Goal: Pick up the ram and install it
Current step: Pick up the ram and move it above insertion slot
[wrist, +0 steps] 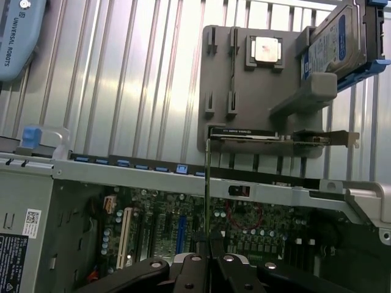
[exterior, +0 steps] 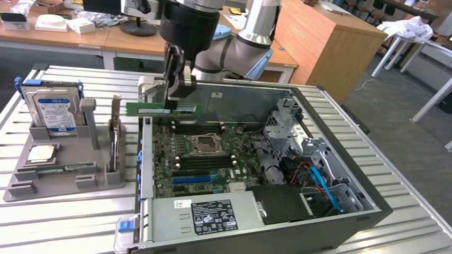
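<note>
My gripper (exterior: 179, 100) is shut on the ram (exterior: 152, 109), a long green stick held level in the air. It hangs over the far corner of the open computer case (exterior: 339, 132), on the exterior view's left, above the motherboard (exterior: 180, 159). Dark memory slots (exterior: 205, 163) lie on either side of the processor socket (exterior: 205, 143), below and clear of the stick. In the wrist view the ram (wrist: 208, 183) appears edge-on as a thin line rising from between the black fingers (wrist: 227, 264) of my gripper (wrist: 208, 259).
A grey holder (exterior: 63, 185) left of the case carries a hard drive (exterior: 53, 108), a silver processor chip (exterior: 41, 153), an upright expansion card (exterior: 114, 140) and a flat green stick (exterior: 63, 168). The power supply (exterior: 205, 214) fills the case's near end. Cables (exterior: 318, 180) crowd its right side.
</note>
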Controlling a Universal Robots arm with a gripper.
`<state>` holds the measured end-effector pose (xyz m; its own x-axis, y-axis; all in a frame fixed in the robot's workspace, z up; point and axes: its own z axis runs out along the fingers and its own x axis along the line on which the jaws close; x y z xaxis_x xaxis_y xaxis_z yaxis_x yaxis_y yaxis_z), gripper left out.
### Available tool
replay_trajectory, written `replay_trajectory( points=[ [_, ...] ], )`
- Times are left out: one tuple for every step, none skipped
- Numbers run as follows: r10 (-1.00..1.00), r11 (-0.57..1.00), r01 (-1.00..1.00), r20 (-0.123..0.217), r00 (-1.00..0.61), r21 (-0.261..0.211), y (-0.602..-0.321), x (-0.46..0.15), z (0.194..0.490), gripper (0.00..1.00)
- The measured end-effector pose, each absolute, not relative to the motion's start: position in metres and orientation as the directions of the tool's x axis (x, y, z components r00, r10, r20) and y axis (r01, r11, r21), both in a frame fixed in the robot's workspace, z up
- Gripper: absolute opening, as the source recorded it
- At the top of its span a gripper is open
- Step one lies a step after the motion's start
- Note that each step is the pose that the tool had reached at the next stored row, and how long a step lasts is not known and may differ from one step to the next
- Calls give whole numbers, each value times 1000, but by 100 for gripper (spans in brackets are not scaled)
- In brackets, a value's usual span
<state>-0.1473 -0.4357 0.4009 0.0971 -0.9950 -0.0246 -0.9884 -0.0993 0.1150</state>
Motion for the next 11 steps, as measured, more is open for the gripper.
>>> replay_trajectory(
  points=[
    [-995,-99,-988,-25,97,115,-436,-146,401,12],
    [-995,-99,-988,-25,97,116,-436,-145,401,12],
    [-995,-99,-988,-25,97,116,-436,-144,401,12],
    [-995,-99,-988,-25,97,116,-436,-143,401,12],
    [-995,-99,-988,-25,97,117,-436,-142,401,12],
    [-995,-99,-988,-25,97,117,-436,-141,400,12],
    [-995,-99,-988,-25,97,117,-436,-140,400,12],
    [-995,-99,-988,-25,97,118,-436,-139,400,12],
    [-995,-99,-988,-25,97,118,-436,-138,400,12],
    [-995,-99,-988,-25,97,118,-436,-137,400,12],
    [-995,-99,-988,-25,97,118,-436,-136,400,12]
  ],
)
